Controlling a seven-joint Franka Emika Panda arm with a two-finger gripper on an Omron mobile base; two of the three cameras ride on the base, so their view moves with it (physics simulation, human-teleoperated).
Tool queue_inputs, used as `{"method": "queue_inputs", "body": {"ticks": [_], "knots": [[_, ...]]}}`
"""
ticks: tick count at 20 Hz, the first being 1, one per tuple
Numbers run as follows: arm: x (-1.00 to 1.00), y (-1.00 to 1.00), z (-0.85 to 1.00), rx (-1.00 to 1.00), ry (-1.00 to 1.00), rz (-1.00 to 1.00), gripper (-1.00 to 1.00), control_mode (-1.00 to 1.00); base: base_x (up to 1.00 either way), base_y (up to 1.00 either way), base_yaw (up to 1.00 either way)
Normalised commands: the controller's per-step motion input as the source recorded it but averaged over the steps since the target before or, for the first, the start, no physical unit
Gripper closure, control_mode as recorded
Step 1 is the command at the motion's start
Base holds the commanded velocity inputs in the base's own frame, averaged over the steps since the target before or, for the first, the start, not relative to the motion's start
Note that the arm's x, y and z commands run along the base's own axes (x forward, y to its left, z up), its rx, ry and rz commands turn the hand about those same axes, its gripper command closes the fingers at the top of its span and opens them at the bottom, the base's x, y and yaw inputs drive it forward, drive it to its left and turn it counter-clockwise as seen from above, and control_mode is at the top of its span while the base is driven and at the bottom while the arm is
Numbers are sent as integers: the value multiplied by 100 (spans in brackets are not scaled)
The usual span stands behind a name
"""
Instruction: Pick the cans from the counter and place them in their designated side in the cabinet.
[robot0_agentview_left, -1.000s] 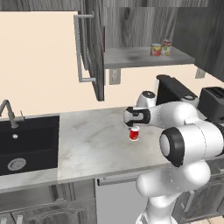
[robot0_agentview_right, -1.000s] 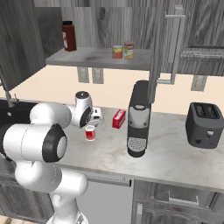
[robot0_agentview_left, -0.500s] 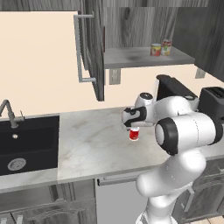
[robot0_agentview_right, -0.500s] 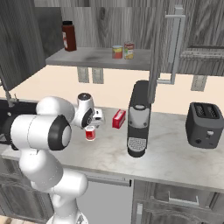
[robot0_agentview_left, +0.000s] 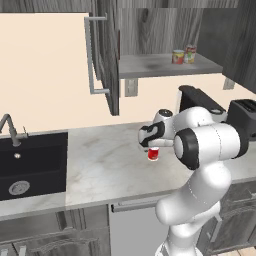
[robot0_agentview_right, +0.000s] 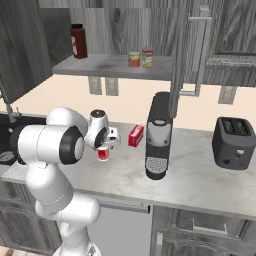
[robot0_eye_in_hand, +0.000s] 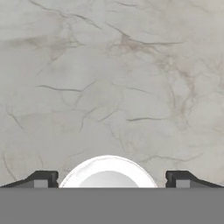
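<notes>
your gripper (robot0_eye_in_hand: 108, 179) sat over the small red tin with a white band (robot0_agentview_left: 153, 154) on the light grey marbled counter (robot0_agentview_left: 105, 165), jaws wide, clear of its sides. at six o'clock in the hand view its silvery top was cut off.

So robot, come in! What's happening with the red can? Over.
Gripper open, fingertips either side of red can, not gripping. Can upright on counter. Cabinet open, two cans on shelf. Nothing in the way.
</notes>
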Motion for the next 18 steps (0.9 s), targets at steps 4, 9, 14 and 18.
{"method": "queue_inputs", "body": {"ticks": [4,9,14,18], "knots": [[0,0,-15,0,0,0,100,-100,0,0,0],[0,0,-2,0,0,0,100,-100,0,0,0],[0,0,0,0,-1,0,100,-100,0,0,0],[-8,0,20,0,-9,0,100,-100,0,0,0]]}}
